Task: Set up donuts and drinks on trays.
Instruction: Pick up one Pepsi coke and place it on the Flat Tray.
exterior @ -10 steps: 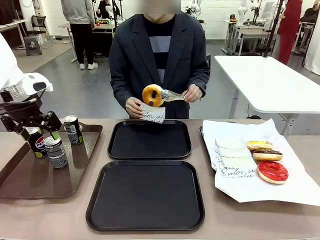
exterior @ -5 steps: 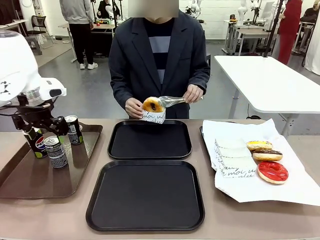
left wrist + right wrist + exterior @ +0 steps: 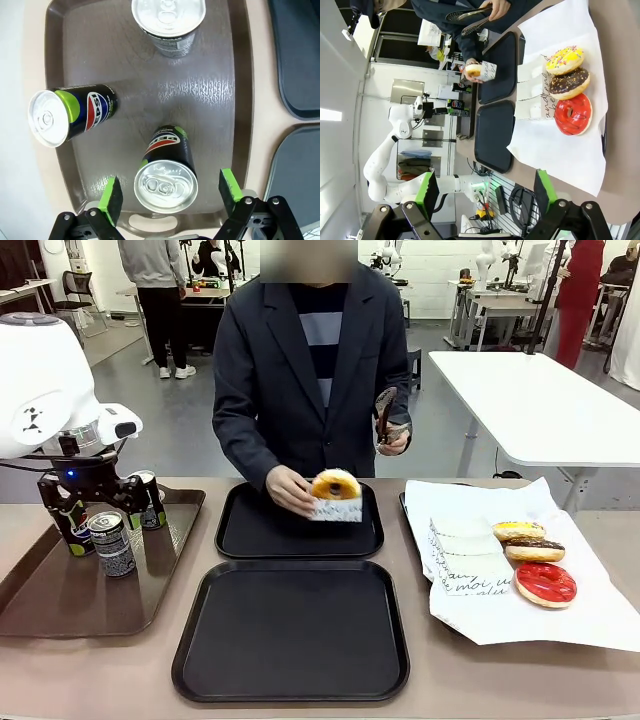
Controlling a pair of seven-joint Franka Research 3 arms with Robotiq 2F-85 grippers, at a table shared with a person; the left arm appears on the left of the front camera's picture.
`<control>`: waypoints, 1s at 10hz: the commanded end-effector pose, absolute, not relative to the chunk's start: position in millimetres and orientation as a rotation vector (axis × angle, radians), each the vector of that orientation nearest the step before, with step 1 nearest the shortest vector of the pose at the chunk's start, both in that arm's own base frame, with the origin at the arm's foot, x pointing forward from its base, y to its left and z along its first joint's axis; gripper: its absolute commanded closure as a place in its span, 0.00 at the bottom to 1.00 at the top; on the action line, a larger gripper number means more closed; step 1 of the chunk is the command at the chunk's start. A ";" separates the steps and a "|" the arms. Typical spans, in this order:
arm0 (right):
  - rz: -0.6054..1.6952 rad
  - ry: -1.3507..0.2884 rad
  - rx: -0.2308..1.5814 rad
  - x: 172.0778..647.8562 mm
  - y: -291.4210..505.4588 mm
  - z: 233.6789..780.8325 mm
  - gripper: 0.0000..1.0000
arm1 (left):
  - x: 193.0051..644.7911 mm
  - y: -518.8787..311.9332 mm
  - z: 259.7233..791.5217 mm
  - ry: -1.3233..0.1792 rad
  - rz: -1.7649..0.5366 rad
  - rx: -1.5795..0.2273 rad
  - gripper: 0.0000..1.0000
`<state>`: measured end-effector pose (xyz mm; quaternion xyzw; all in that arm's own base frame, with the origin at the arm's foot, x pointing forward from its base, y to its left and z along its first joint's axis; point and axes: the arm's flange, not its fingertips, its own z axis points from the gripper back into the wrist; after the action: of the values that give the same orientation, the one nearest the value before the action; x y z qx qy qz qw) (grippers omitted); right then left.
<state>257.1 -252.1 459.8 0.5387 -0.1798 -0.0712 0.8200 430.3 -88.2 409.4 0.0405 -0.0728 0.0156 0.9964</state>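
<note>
The left arm (image 3: 40,380) fills the upper left of the front view, its bulky white wrist bent over so that the black left gripper (image 3: 98,508) points straight down near the frame's left edge. In the left wrist view its two fingers rise from the bottom corners, green pads (image 3: 111,199) facing each other, jaws spread wide. The right gripper (image 3: 485,190) lies along the bottom of the right wrist view, a picture rolled sideways with the wrist, its pads likewise far apart and its jaws open. At that picture's left the left arm shows far off, white and jointed.
</note>
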 end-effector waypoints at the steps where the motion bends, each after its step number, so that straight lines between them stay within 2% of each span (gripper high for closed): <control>1: -0.138 -0.400 1.161 257.4 -253.0 459.9 0.00 | 438.9 -88.2 400.7 -0.158 0.086 0.076 0.00; 10: -0.138 -0.400 1.161 257.4 -253.0 459.9 0.00 | 445.3 -75.8 375.8 -0.111 0.074 0.023 0.00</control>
<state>257.1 -252.0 459.8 0.5386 -0.1798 -0.0711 0.8201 443.8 -74.6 377.2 0.0287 -0.0503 0.0420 0.9974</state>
